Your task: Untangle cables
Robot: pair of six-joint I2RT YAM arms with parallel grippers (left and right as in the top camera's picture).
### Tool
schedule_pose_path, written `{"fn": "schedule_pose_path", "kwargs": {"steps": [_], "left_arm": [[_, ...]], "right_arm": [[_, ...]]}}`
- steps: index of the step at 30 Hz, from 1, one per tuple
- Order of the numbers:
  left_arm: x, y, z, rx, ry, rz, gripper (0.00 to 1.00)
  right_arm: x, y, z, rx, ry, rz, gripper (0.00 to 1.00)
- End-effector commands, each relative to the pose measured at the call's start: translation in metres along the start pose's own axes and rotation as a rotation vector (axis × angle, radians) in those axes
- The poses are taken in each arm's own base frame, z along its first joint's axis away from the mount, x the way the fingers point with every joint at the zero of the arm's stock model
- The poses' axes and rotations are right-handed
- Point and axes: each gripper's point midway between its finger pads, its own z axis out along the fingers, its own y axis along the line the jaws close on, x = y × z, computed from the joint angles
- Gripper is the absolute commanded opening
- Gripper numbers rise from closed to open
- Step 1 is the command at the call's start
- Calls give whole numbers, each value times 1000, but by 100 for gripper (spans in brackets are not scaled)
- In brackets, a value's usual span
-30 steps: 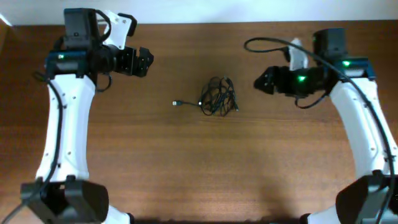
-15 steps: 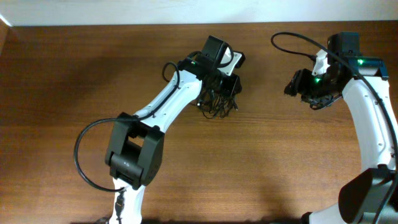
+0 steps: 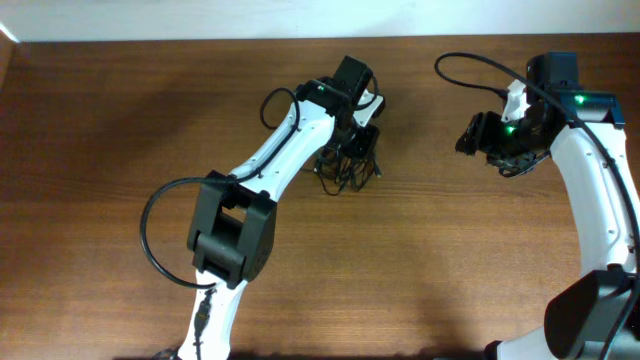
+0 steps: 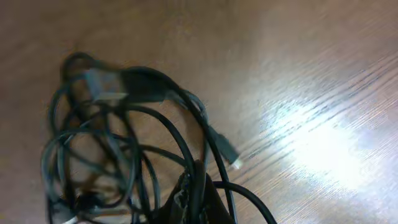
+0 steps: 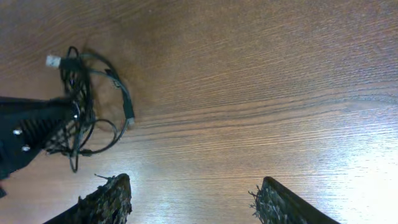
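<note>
The cables [image 3: 347, 166] lie as one knotted bunch of thin black cords on the brown table, back centre. My left gripper [image 3: 362, 138] is over the bunch's far edge. In the left wrist view its jaws [image 4: 196, 198] are shut on a black strand, with the loops of the cables [image 4: 124, 137] spread beyond them and a small plug [image 4: 231, 159] pointing right. My right gripper [image 3: 466, 136] hovers to the right of the bunch, apart from it. Its fingers [image 5: 109, 199] stand open with bare table between them; the cables [image 5: 87, 118] show at the far left.
The wooden table [image 3: 450, 260] spreads around the bunch. A pale wall strip [image 3: 250, 20] marks the far edge. The left arm [image 3: 270, 165] stretches diagonally from the near left to the bunch. A thick black arm cable [image 3: 470, 65] loops above the right wrist.
The left arm swung from the far left over to the bunch, and its jaws closed on a strand. The right gripper drew back to the right. The bunch shifted slightly.
</note>
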Motion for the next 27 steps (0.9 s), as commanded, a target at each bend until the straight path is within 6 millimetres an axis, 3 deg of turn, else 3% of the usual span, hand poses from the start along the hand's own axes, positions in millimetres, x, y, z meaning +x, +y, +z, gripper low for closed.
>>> {"fn": "schedule_pose_path", "kwargs": {"steps": [1,3,4,5,8,10,12,15,17,18,19,21,22,23,24,25,27], "left_arm": [[-43,-18,-57,44,-117,35,0],[-70,-35,-124,49,-224,59,0],[-78,-39,-146,51,-271,58,0],[-82,-41,-166,84,-304,14,0],[-84,-60,-208,494,-322,-44,0],[-84,-84,-235,727,-322,-22,0],[-78,-105,-255,889,-311,39,0],[-78,-105,-258,909,-297,11,0],[-82,-107,-269,959,-312,20,0],[-89,-89,-273,931,-354,8,0],[-94,-67,-273,880,-386,-27,0],[-109,24,-264,589,-496,-197,0],[-109,45,-262,524,-508,-242,0],[-99,97,-251,306,-505,-344,0],[-85,121,-243,178,-470,-392,0],[-75,131,-237,110,-433,-395,0],[-35,172,-227,-175,-303,-458,0]], "right_arm": [[-4,3,-3,-5,-11,-15,67],[5,55,-12,-318,33,-129,66],[5,91,-28,-538,25,-191,66],[-3,112,-42,-671,-13,-235,66],[-31,131,-47,-695,-123,-229,66],[-27,148,-22,-544,-157,-254,66],[-25,151,2,-384,-177,-190,66],[-30,169,-5,-470,-197,-207,65],[-42,161,-3,-418,-241,-144,38],[-46,154,-3,-397,-255,-130,13],[-53,134,-3,-359,-258,-87,4],[-64,92,-6,-306,-251,-17,4],[-63,77,-6,-280,-233,-13,4],[-56,49,-5,-227,-189,3,4],[-51,34,-5,-202,-165,5,4],[-47,22,-6,-181,-144,9,4],[-40,-17,-12,-129,-105,62,4]]}}
